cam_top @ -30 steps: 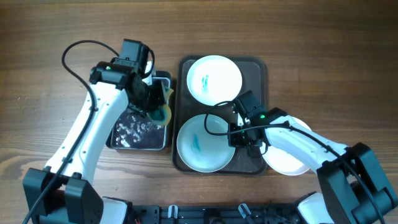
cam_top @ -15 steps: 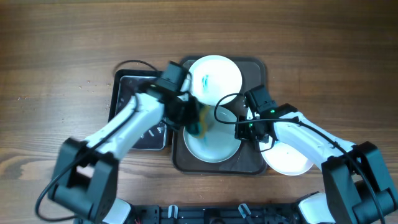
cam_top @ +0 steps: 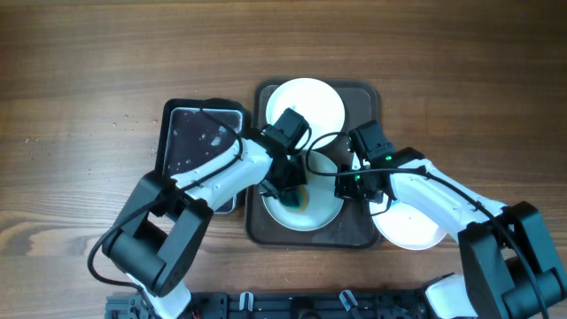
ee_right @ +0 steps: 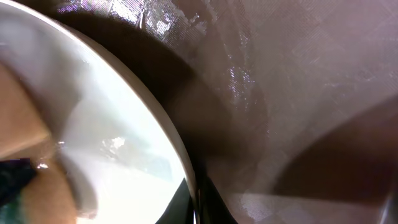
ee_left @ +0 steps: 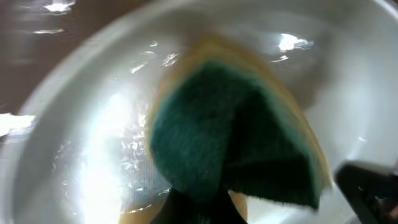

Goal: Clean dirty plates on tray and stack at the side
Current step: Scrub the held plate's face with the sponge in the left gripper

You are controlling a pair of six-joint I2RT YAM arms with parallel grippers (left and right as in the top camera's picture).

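Side plate (cam_top: pixel 407 236) lies flat on the surface (cam_top: pixel 478 80), just right of the tray (cam_top: pixel 365 99), no smear visible: judged done; near plate (cam_top: pixel 321 214) on the tray's near half, mid-scrub: left pincer (cam_top: pixel 292 189) clamped on sponge (ee_left: pixel 230 149), pressed into its middle; right pincer (cam_top: pixel 347 188) clamped on its right rim; far plate (cam_top: pixel 310 102) on the far half, judged left to do. Plates round, face up, no long axis; the tray's long axis runs away from the robot.
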